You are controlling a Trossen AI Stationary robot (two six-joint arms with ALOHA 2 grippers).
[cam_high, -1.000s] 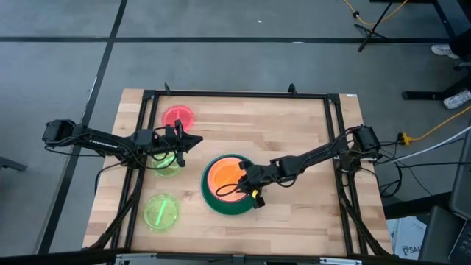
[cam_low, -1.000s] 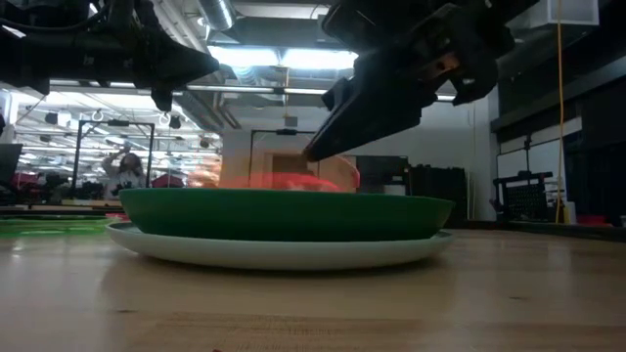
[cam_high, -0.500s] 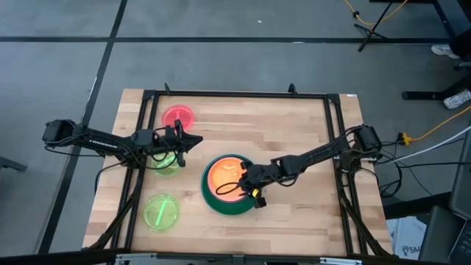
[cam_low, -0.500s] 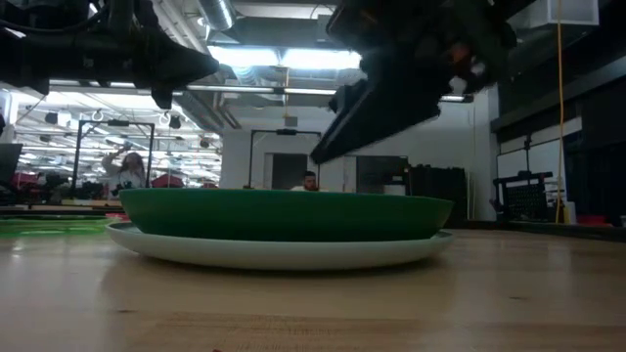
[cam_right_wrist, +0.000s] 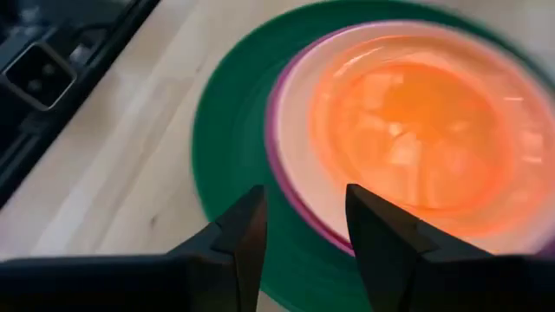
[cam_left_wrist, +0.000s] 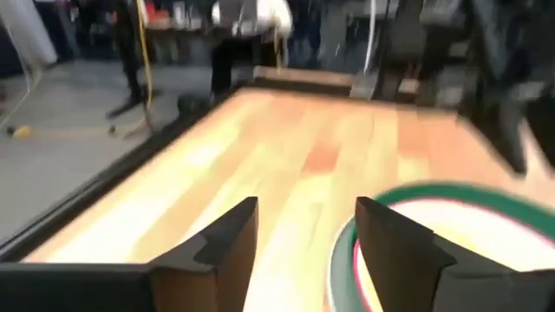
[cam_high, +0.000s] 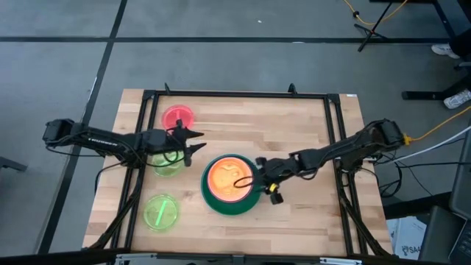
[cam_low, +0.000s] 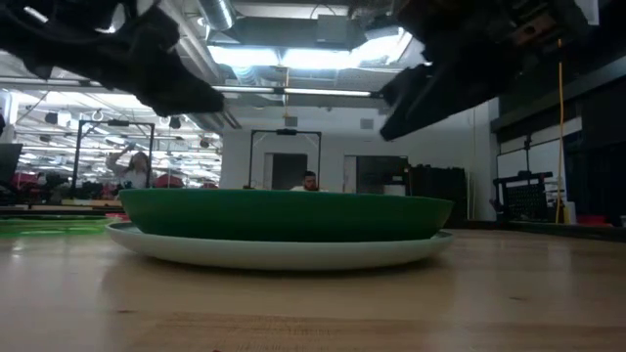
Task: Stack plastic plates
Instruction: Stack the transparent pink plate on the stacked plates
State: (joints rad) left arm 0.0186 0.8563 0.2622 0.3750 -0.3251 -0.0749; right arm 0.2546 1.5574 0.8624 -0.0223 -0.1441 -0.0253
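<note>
At the table's middle stands a stack: an orange plate (cam_high: 225,177) lies on top, on a cream plate (cam_right_wrist: 299,130) and a magenta one, in the dark green plate (cam_high: 213,200), which rests on a pale plate (cam_low: 284,251). A red plate (cam_high: 177,116) lies far left. One neon green plate (cam_high: 166,165) lies under my left arm, another (cam_high: 160,212) near left. My left gripper (cam_high: 196,143) hovers open left of the stack. My right gripper (cam_high: 256,175) hovers open over the stack's right rim, nothing between its fingers (cam_right_wrist: 244,232).
A black frame (cam_high: 243,95) runs around the wooden tabletop. Bare wood lies to the right of the stack and along the near edge. People and workshop gear show in the room behind the table.
The orange plate, held tilted above the stack by my right gripper, now lies flat on top of it. My right gripper has let go and drawn back toward the table's right edge. My left gripper has opened its fingers and tipped down a little.
</note>
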